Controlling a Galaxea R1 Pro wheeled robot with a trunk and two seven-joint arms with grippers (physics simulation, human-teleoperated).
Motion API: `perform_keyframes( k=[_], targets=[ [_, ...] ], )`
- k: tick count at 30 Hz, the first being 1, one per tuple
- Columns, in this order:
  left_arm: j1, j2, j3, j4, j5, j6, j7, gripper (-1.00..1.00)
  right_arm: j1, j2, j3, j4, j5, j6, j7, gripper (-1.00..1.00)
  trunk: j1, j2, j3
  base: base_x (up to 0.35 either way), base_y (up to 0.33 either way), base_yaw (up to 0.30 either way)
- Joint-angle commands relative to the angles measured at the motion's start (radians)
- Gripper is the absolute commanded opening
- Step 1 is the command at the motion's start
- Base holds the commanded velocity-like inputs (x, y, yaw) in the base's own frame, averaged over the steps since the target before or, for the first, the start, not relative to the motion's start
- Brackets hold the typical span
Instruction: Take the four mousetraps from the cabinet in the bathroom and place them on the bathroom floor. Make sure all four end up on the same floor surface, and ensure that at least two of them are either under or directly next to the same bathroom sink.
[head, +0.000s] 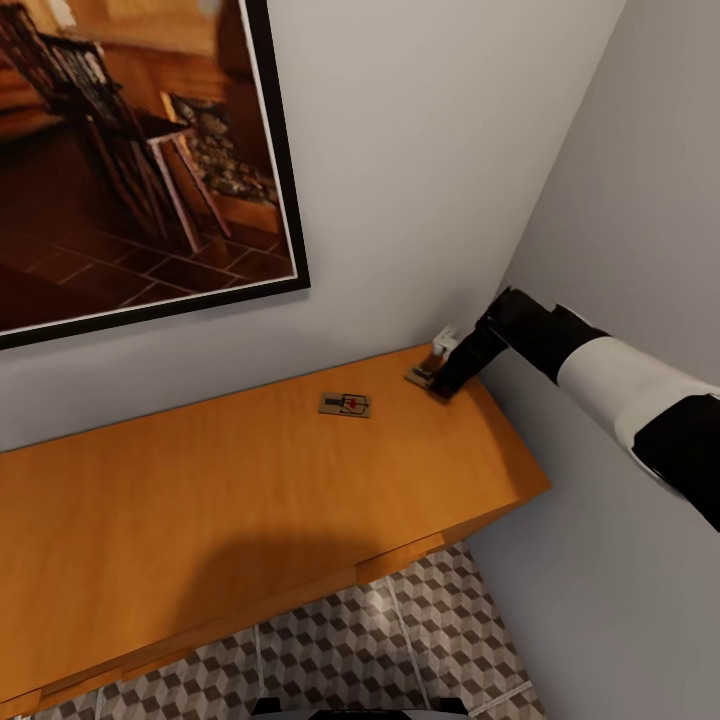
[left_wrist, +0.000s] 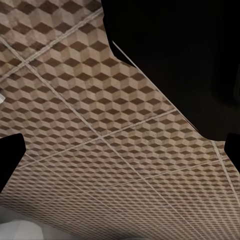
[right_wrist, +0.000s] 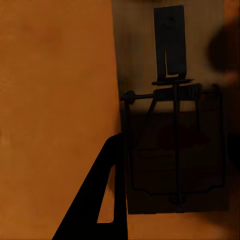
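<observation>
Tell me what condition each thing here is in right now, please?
Mousetrap in the middle: lying flat on the cabinet top, untouched.
Mousetrap by the corner: flat on the top, at the gripper's tips.
Right gripper: down over that trap; grip unclear.
Cabinet: drawers closed.
Bathroom floor: no traps visible here.

Right arm outstretched, gripper (head: 437, 378) lowered
</observation>
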Motion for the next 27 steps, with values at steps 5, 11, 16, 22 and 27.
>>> perform_keyframes(
  k=[5, 11, 16, 22, 27],
  targets=[
    [-0.002, -0.001, -0.008, 0.004, 0.009, -0.005, 0.002, 1.00, -0.001, -0.005, -0.012, -0.028, -0.006, 0.036, -0.004, -1.00, 0.000, -0.002, -0.001, 0.000, 0.000, 0.000],
    [-0.002, -0.001, -0.008, 0.004, 0.009, -0.005, 0.001, 1.00, -0.001, -0.007, -0.016, -0.059, -0.006, 0.064, -0.004, -1.00, 0.000, -0.002, -0.001, 0.000, 0.000, 0.000],
    [-0.002, -0.001, -0.008, 0.004, 0.009, -0.005, 0.000, 1.00, -0.011, -0.010, -0.018, -0.082, -0.006, 0.091, -0.005, -1.00, 0.000, -0.002, -0.001, 0.000, 0.000, 0.000],
    [-0.002, -0.001, -0.008, 0.004, 0.009, -0.005, 0.000, 1.00, -0.039, -0.015, -0.018, -0.091, -0.005, 0.102, -0.005, -1.00, 0.000, -0.002, -0.001, 0.000, 0.000, 0.000],
    [-0.002, -0.001, -0.008, 0.004, 0.009, -0.006, 0.000, 1.00, -0.050, -0.016, -0.018, -0.093, -0.004, 0.147, -0.005, -1.00, 0.000, -0.002, -0.001, 0.000, 0.000, 0.000]
  ],
)
